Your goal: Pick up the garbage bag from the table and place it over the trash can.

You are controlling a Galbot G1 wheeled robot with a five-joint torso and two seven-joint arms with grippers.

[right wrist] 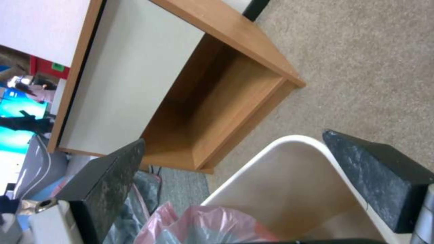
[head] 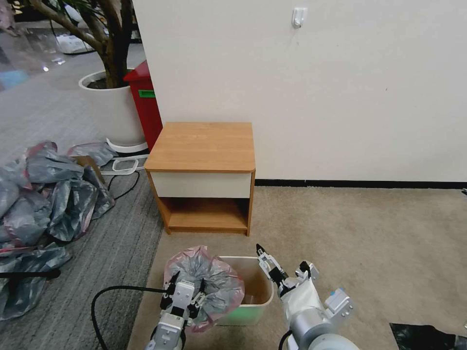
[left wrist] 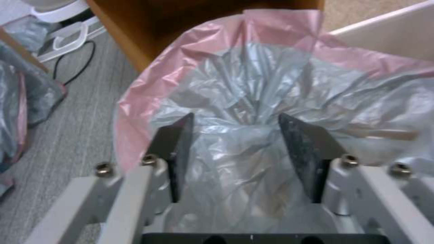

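Garbage bag: translucent grey with pink edge. Trash can: cream-white. Table beyond the trash can: light-brown wood-grain top, cream-white drawer front. Bin left of the table: red with green label. Claw pads: black. Carpet: beige.

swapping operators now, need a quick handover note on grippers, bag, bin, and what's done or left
Left gripper: open, jaws around the garbage bag, over the trash can's left side.
Right gripper: open, holding nothing, at the trash can's right rim.
Table: top bare, just behind the can.
Done: bag is off the table and draped over the left part of the rim.
Left: spread the bag over the right part, which is uncovered.
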